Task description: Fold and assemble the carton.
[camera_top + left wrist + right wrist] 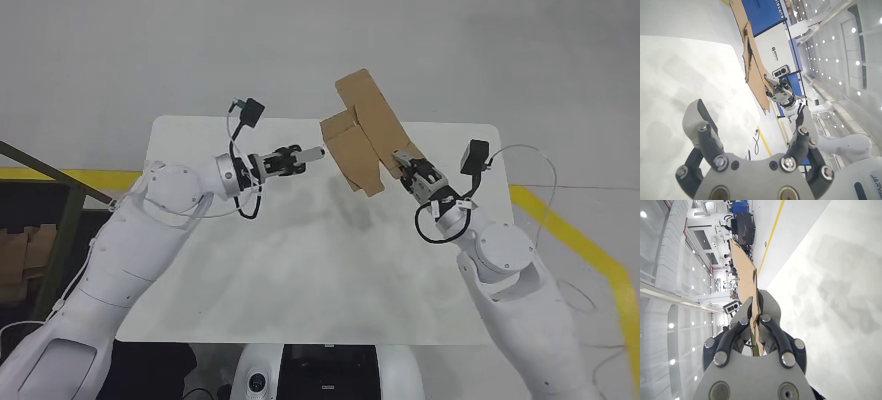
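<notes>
Left wrist view: right pincer [756, 298] clamped on the carton [743, 272] edge, left pincer [752, 108] spread wide, apart from it.

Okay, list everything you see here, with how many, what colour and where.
carton: one, brown, flat and unfolded, held up over the table's far edge
table: one, white, under both arms
floor line: one, yellow, on the floor around the table
cardboard pile: one, brown, on the floor off the table's left side
left gripper: one, grey and black, fingers open, over the table, pointing at the carton without touching it
right gripper: one, grey and black, fingers shut on the carton's near edge
</notes>
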Robot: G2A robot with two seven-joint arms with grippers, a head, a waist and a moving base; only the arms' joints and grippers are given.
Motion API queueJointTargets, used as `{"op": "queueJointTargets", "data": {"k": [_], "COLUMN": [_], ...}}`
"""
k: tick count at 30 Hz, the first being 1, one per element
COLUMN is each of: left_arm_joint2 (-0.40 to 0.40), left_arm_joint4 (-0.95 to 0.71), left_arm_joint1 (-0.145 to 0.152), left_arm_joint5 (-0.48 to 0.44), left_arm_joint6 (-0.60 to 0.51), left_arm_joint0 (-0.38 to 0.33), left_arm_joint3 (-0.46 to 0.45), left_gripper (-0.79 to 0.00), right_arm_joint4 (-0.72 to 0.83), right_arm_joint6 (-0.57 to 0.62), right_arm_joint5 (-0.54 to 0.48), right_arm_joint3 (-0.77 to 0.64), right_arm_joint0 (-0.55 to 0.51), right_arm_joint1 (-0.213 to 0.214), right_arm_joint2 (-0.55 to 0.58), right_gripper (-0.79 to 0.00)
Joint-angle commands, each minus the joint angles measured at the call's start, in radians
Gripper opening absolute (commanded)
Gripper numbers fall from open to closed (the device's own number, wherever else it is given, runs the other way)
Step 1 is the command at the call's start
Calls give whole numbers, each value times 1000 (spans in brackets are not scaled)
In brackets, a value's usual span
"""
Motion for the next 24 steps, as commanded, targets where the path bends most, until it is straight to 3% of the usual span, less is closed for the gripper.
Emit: {"op": "queueJointTargets", "data": {"k": [1,8,10,11,15,17,20,22,24], "left_arm_joint2": [17,66,78,85,104,108,113,113,113], "left_arm_joint4": [-15,-47,-48,-49,-60,-69,-77,-84,-92], "left_arm_joint1": [-9,-37,-44,-48,-61,-66,-73,-77,-81], "left_arm_joint5": [-1,11,12,14,19,20,21,20,21], "left_arm_joint6": [12,43,47,48,49,49,45,44,41], "left_arm_joint0": [-14,-62,-70,-75,-93,-101,-109,-112,-113], "left_arm_joint3": [12,62,73,80,106,118,133,139,146], "left_gripper": [0,0,-157,-197,-154,-188,-179,-231,-345], "right_arm_joint4": [-4,-13,-14,-14,-14,-12,-10,-9,-9], "right_arm_joint6": [-16,-36,-41,-44,-52,-58,-59,-60,-62], "right_arm_joint5": [-3,-4,-5,-6,-8,-9,-11,-11,-13], "right_arm_joint3": [-3,-9,-9,-10,-10,-9,-4,-1,1], "right_arm_joint0": [-3,-6,-6,-6,-5,-3,4,9,12], "right_arm_joint1": [-2,-11,-13,-14,-19,-22,-27,-30,-32], "right_arm_joint2": [-1,-23,-26,-28,-35,-41,-52,-58,-62], "right_gripper": [-785,-785,-785,-785,-785,-785,-785,-785,-785]}}
